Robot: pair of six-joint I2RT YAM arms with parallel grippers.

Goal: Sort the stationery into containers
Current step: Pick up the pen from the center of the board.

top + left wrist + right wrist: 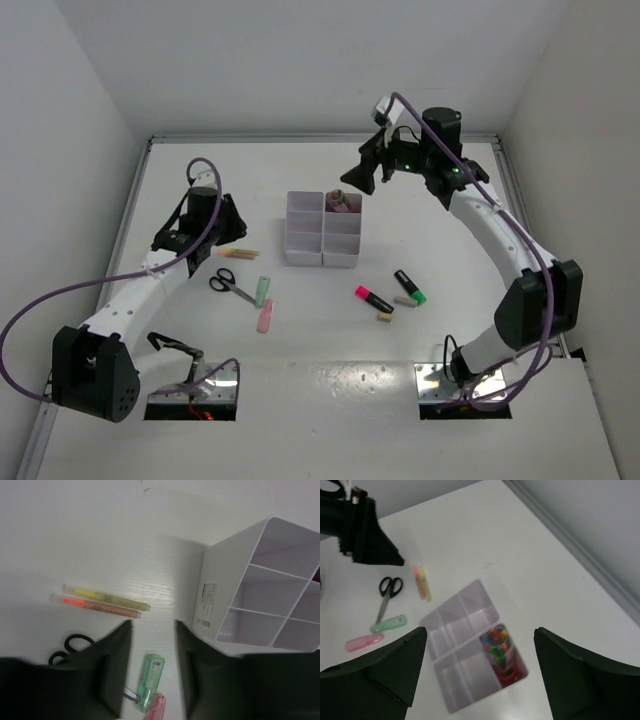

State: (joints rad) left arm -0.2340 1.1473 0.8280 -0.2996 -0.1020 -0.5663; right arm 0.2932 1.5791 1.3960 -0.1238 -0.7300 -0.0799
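Most of the sorting is left, judging by how much lies loose. The bench [320, 370] is walled on the left, far and right sides, with a low lip along those edges. The broadest open stretch is the near half, between the two arm bases.

The tray [322, 232] sits mid-bench. Five of its six compartments look bare, and only the far right one holds anything: a cluster of coloured bits [499, 652] I cannot identify.

The right tool [477, 636] hangs over the tray's far end with its fingers spread wide and nothing in them. The left tool [152, 627] is likewise released and empty, well above the bench left of the tray.

- Left of the tray: the scissors [230, 284], with the green stick [262, 290] just beside them and the pink stick [265, 317] nearer in. The two pencils [237, 254] lie side by side just ahead of the left tool.
- Right of the tray: the pink highlighter [374, 299] and green highlighter [410, 287], with tiny erasers [384, 317] close by.

Each arm has its own cluster within easy room, well away from the walls. The tightest spot is the scissors against the green stick.
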